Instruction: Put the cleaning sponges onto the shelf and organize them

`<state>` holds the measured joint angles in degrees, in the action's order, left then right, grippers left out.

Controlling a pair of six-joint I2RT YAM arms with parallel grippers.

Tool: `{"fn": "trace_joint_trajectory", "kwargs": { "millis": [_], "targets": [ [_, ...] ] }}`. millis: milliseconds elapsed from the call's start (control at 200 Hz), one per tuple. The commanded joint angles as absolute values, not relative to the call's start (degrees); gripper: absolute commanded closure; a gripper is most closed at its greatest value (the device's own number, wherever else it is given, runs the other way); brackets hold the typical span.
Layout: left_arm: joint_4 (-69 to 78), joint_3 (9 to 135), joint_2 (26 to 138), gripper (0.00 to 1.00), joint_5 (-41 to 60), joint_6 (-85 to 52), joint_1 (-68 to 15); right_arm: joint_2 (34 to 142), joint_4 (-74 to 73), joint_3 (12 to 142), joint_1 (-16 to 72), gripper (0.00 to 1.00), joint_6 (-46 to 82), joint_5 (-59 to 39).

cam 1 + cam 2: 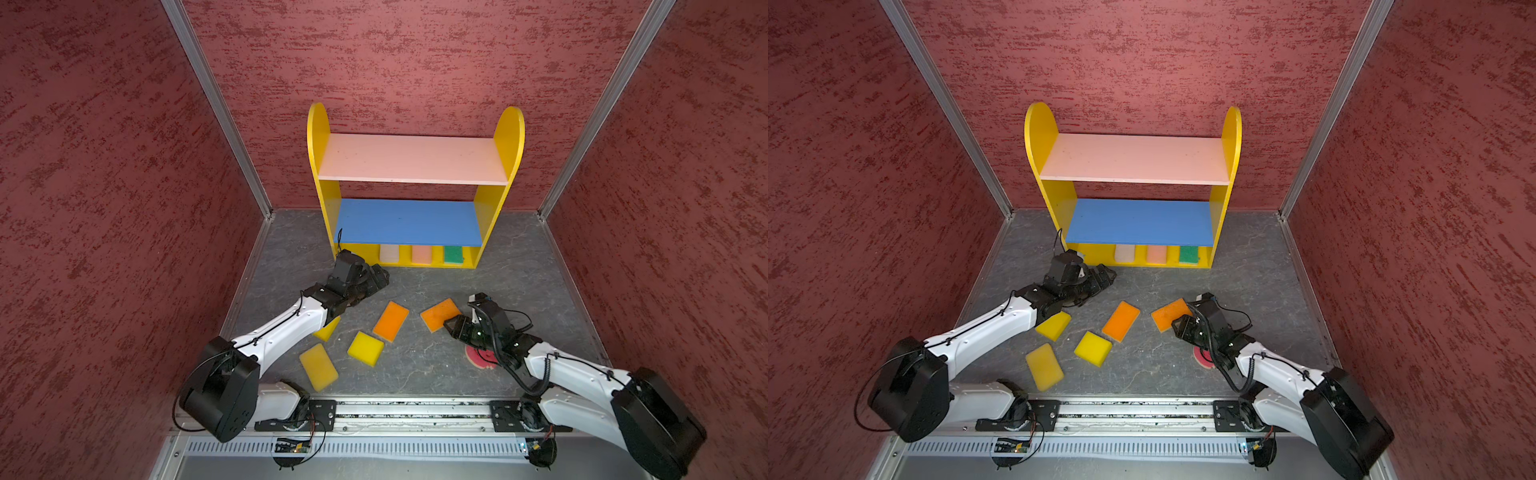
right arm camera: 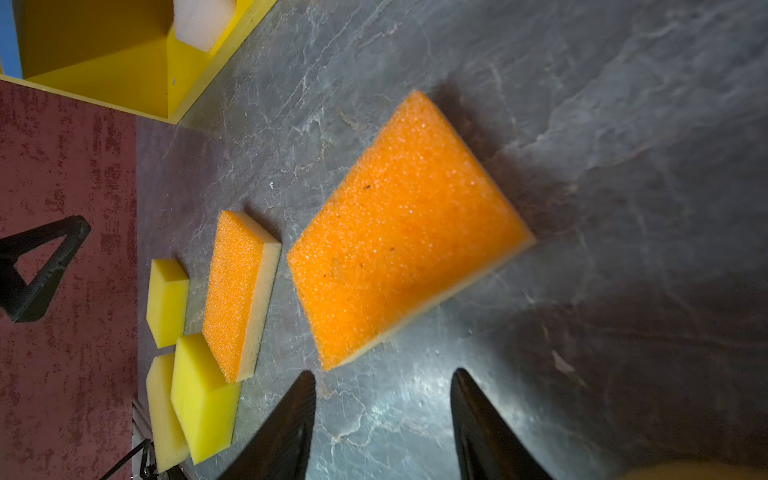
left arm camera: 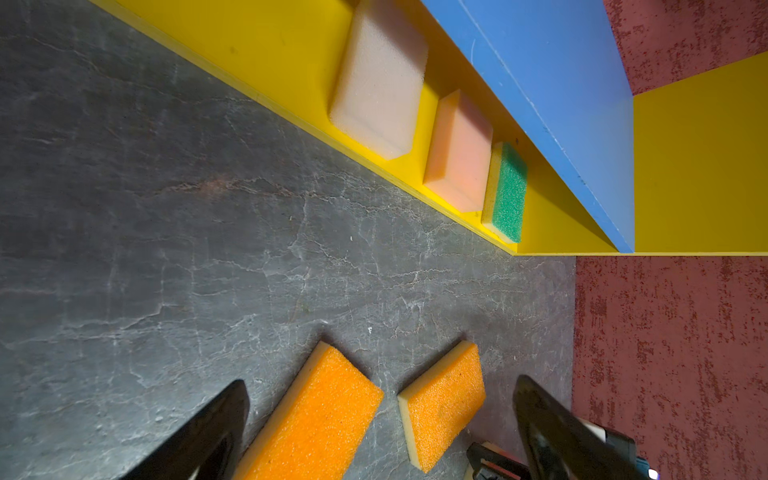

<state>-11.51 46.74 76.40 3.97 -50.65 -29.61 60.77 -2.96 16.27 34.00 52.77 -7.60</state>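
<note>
The shelf [image 1: 318,124] stands at the back wall. On its yellow bottom board lie a cream sponge [image 1: 389,252], a peach one [image 1: 422,254] and a green one [image 1: 453,254]. On the floor lie two orange sponges [image 1: 391,321] [image 1: 439,313] and three yellow sponges [image 1: 318,366] [image 1: 365,348] [image 1: 328,329]. The round pink sponge [image 1: 478,357] is half hidden under the right arm. My left gripper [image 1: 380,276] [image 3: 382,380] hangs open and empty before the shelf's lower left corner. My right gripper [image 1: 449,324] [image 2: 383,370] is open and empty, its tips just short of the right orange sponge [image 2: 399,232].
Red textured walls [image 1: 124,166] close in the left, back and right sides. An aluminium rail [image 1: 411,411] with both arm bases runs along the front edge. The floor [image 1: 519,270] is grey stone-patterned. The pink top board [image 1: 411,158] and blue middle board [image 1: 407,222] carry nothing.
</note>
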Motion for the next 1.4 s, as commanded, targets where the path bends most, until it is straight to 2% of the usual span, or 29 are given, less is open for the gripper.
{"fn": "trace_joint_trajectory", "kwargs": {
  "millis": [0, 150, 260, 391, 541, 626, 736, 802, 937, 1067, 1398],
  "targets": [
    [-10.49, 48.20, 78.63, 0.01, 3.12, -50.26, -30.45, 57.09, 1.93, 14.53, 34.19, 0.45, 54.41, -3.54],
    [-10.23, 49.31, 80.48, 0.01, 4.15, -49.73, -30.58, 53.88, 9.36, 20.83, 29.88, 0.51, 49.76, -0.48],
    [-9.94, 48.82, 79.74, 0.00, 3.99, -49.13, -30.15, 56.33, 6.02, 24.84, 23.29, 0.53, 46.37, -2.57],
    [-9.04, 46.44, 77.81, 0.00, 4.67, -49.00, -28.52, 66.12, -4.44, 28.68, 15.87, 0.58, 46.17, -8.35],
    [-9.61, 42.21, 73.91, 0.02, 5.68, -49.01, -24.95, 80.53, -13.85, 35.81, 13.11, 0.65, 48.20, -14.40],
    [-10.29, 39.54, 70.70, 0.03, 6.32, -48.88, -22.71, 86.91, -16.87, 39.42, 13.02, 0.72, 49.04, -14.22],
    [-11.42, 36.38, 66.32, 0.05, 5.51, -48.75, -20.81, 91.43, -18.09, 42.86, 13.02, 0.87, 48.38, -10.86],
    [-12.29, 35.10, 64.17, 0.05, 5.23, -48.67, -19.77, 93.09, -17.98, 44.16, 13.06, 0.91, 47.65, -7.66],
    [-14.02, 33.72, 61.28, 0.05, 4.49, -48.04, -18.39, 95.44, -16.79, 45.79, 13.09, 0.92, 45.98, -1.21],
    [-15.08, 33.34, 60.09, 0.05, 4.26, -47.65, -17.43, 97.00, -17.13, 46.55, 13.10, 0.85, 44.85, 2.15],
    [-16.06, 31.18, 57.32, 0.03, 4.67, -48.04, -16.19, 101.90, -19.69, 49.17, 13.74, 0.82, 46.28, 3.73]
  ]
}}
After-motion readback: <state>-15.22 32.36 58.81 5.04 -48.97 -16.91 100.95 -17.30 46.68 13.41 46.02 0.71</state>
